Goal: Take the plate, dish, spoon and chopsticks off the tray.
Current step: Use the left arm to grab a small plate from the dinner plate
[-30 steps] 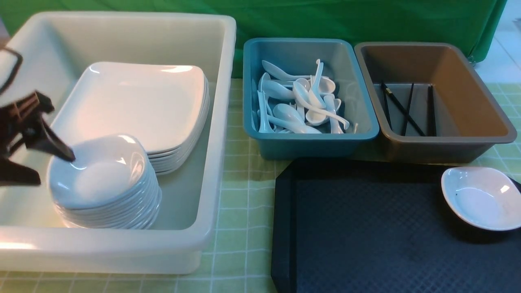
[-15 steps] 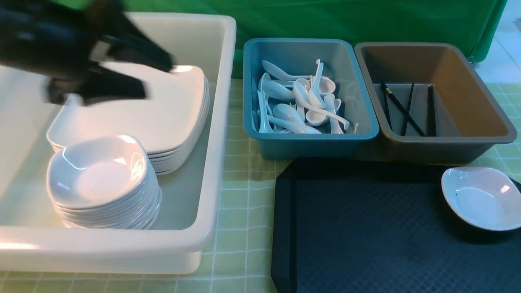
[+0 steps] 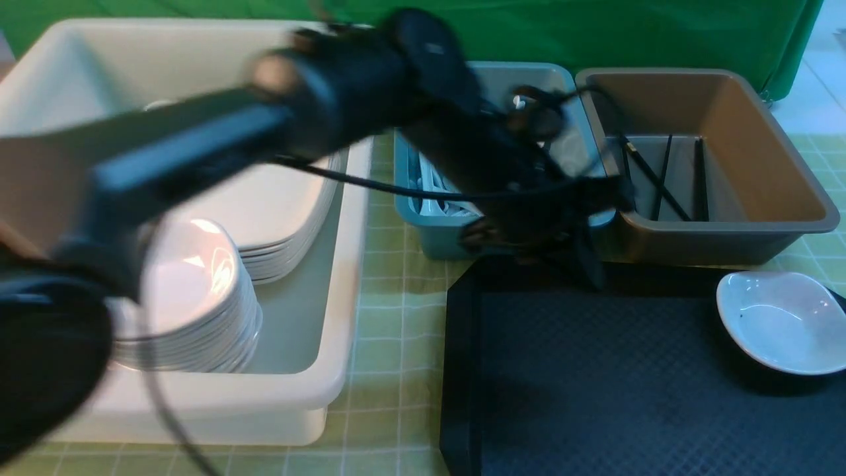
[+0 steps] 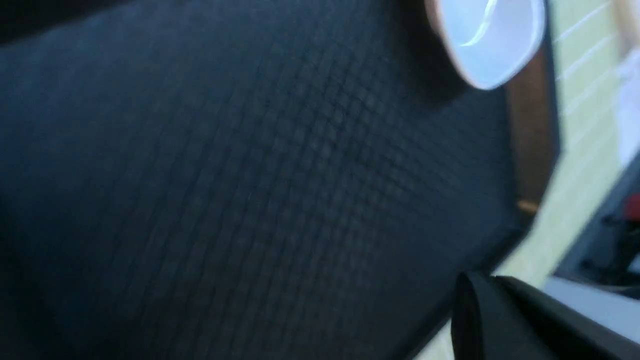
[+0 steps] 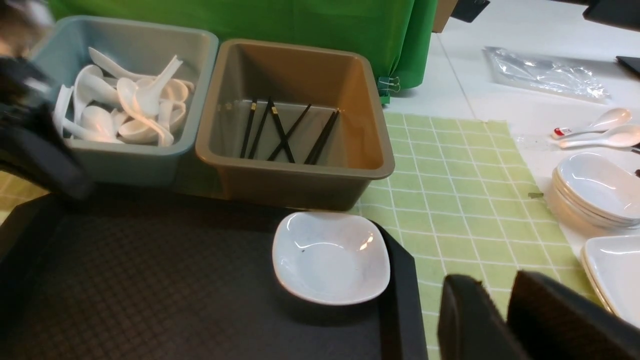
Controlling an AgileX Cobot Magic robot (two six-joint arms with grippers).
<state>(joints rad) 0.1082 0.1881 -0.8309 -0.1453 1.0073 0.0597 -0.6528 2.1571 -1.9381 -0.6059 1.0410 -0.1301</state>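
Observation:
One small white dish (image 3: 780, 320) (image 5: 331, 256) sits at the far right corner of the black tray (image 3: 595, 383) (image 5: 150, 280), and nothing else shows on the tray. My left gripper (image 3: 591, 274) (image 4: 480, 282) is blurred, shut and empty. It hangs over the tray's far edge, in front of the teal bin and left of the dish (image 4: 487, 40). My right gripper (image 5: 492, 285) is open by a narrow gap. It holds nothing and hovers over the green cloth just right of the tray. Plates (image 3: 291, 192) are stacked in the white tub. Spoons (image 5: 125, 100) fill the teal bin, and chopsticks (image 5: 280, 130) lie in the brown bin.
The white tub (image 3: 357, 264) at left also holds a stack of small dishes (image 3: 198, 297). The teal bin (image 3: 436, 231) and brown bin (image 3: 727, 231) stand behind the tray. Right of the cloth lie spare dishes (image 5: 595, 190), two spoons (image 5: 600, 130) and plates (image 5: 617, 270).
My left arm has swung out of the white tub and across to the right, over the tray's far edge, and its jaws have shut. The dish has not moved.

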